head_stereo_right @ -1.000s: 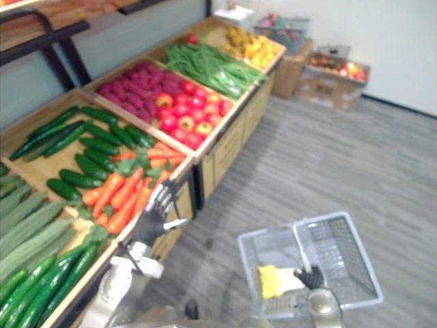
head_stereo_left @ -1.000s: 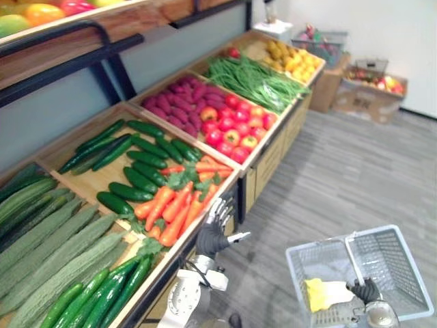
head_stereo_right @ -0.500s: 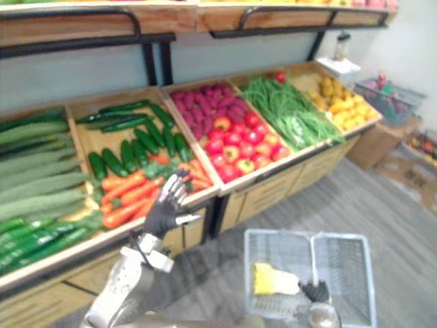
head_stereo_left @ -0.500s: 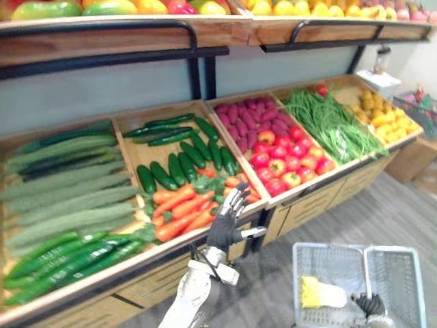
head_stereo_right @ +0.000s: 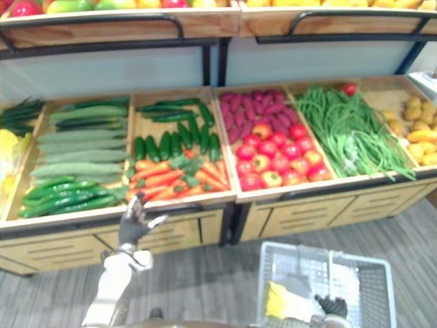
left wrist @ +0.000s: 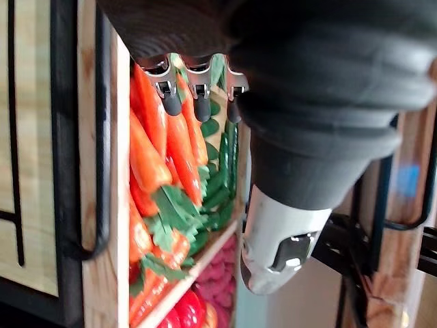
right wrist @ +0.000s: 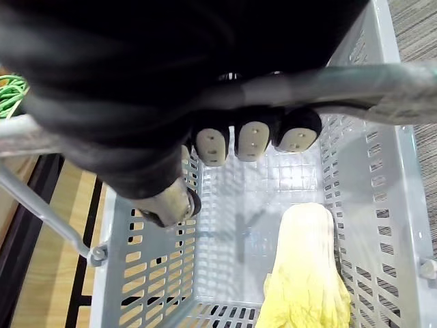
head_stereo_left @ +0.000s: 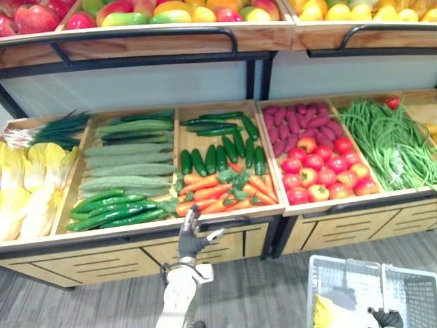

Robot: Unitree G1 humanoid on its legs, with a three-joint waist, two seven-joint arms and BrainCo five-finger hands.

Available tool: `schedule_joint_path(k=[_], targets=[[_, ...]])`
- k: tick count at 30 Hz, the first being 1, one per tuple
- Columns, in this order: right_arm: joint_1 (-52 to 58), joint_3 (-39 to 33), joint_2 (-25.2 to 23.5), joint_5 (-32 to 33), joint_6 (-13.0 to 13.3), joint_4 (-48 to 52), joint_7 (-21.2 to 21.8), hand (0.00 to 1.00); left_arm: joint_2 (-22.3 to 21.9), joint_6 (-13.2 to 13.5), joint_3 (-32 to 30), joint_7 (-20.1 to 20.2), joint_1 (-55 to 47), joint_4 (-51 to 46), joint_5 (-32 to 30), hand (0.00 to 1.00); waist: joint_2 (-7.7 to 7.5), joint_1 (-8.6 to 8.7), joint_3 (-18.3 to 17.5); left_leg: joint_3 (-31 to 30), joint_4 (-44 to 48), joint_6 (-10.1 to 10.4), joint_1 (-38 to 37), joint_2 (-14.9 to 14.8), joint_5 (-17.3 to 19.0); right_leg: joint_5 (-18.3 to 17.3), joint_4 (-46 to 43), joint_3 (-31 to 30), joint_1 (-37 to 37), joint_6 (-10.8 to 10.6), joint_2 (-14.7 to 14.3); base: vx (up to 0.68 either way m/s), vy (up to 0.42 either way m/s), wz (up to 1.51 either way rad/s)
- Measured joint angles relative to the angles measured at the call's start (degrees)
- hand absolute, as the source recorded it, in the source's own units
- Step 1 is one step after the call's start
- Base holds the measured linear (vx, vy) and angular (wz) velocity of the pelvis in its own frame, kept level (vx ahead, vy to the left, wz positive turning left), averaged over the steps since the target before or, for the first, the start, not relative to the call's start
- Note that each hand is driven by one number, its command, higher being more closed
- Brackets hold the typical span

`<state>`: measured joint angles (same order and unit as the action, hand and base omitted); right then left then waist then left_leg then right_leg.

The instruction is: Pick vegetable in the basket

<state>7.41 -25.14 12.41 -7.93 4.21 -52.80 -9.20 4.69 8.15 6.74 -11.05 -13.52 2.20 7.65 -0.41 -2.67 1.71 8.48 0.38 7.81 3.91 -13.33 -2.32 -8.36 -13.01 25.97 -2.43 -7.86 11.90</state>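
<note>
The left hand is held about level, fingers straight and spread, nothing grasped, just before the front rim of the wooden stand by the carrots. The right hand is clenched round the handle of the grey basket, in which a yellow leafy vegetable lies. Cucumbers, tomatoes and green beans are laid in neighbouring compartments; fruit is stacked on the shelf above. Grey plank floor is seen below.

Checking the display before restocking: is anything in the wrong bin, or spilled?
One red tomato lies alone on the green beans, at the back of their bin, apart from the tomatoes piled in the next bin. Nothing looks spilled.
</note>
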Motion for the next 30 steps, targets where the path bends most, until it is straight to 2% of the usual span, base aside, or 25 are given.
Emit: schedule_joint_path(k=[3,5,12,13,18,25,30], targets=[[0.07,1.13,-0.26,0.04,-0.06,0.01,0.65,1.0,0.61,-0.01,-0.43,0.15,-0.28,0.02,-0.05,0.0,-0.35,0.98,-0.24,-0.3,-1.17,0.3,-0.18,1.84,-0.7,0.8,1.6,-1.36,0.62,-0.87,0.89,0.02,0.139,0.14],[-0.02,1.78,-0.73,0.11,-0.08,0.0,1.06,1.0,0.62,-0.01,-0.36,0.29,-0.25,0.01,-0.04,0.0,-0.55,1.03,-0.46,-0.48,-2.21,0.09,-0.34,3.13,-1.25,2.23,3.35,-1.6,0.96,-1.15,1.52,0.04,0.116,0.05],[-0.74,5.56,-2.32,1.69,-0.1,-0.1,2.18,1.0,2.28,-0.01,0.87,1.25,-0.02,0.01,-0.07,0.0,-0.76,1.43,-0.58,0.57,-4.5,-0.12,-2.0,3.84,-1.58,3.48,5.65,-2.88,1.91,-1.29,1.36,0.05,0.032,-0.06],[-2.77,9.79,-3.4,1.83,-0.07,-1.7,2.27,1.0,3.01,0.0,1.4,1.27,-0.19,0.01,-0.02,0.0,-2.63,2.74,-0.31,1.23,-5.87,-0.16,-3.17,3.95,-1.83,5.52,10.34,-3.16,4.02,-1.25,0.4,0.0,0.0,0.0],[-2.71,9.79,-3.42,1.85,-0.06,-1.83,2.27,1.0,3.05,0.0,1.38,1.24,-0.19,0.1,-0.03,0.0,-2.8,2.79,-0.2,1.33,-5.87,-0.15,-3.17,3.95,-1.82,5.52,10.35,-3.25,3.92,-1.25,0.4,0.0,0.0,-0.01],[-2.4,9.15,-4.3,3.62,0.15,-2.16,2.08,1.0,4.01,-0.06,0.47,-1.5,-0.26,2.82,-8.13,0.0,-3.2,4.04,0.06,1.64,-5.88,-0.15,-3.17,3.92,-1.81,5.51,10.19,-3.66,3.76,-1.25,0.38,0.0,0.0,-0.01],[-1.66,6.86,-5.14,5.64,1.11,-3.97,2.02,1.0,4.0,-0.39,-2.53,-4.98,-0.43,3.21,-15.7,0.0,-3.27,3.99,0.09,1.51,-6.15,-0.15,-3.18,3.94,-1.8,5.27,10.12,-3.66,3.85,-0.88,0.36,0.0,0.0,0.0]])
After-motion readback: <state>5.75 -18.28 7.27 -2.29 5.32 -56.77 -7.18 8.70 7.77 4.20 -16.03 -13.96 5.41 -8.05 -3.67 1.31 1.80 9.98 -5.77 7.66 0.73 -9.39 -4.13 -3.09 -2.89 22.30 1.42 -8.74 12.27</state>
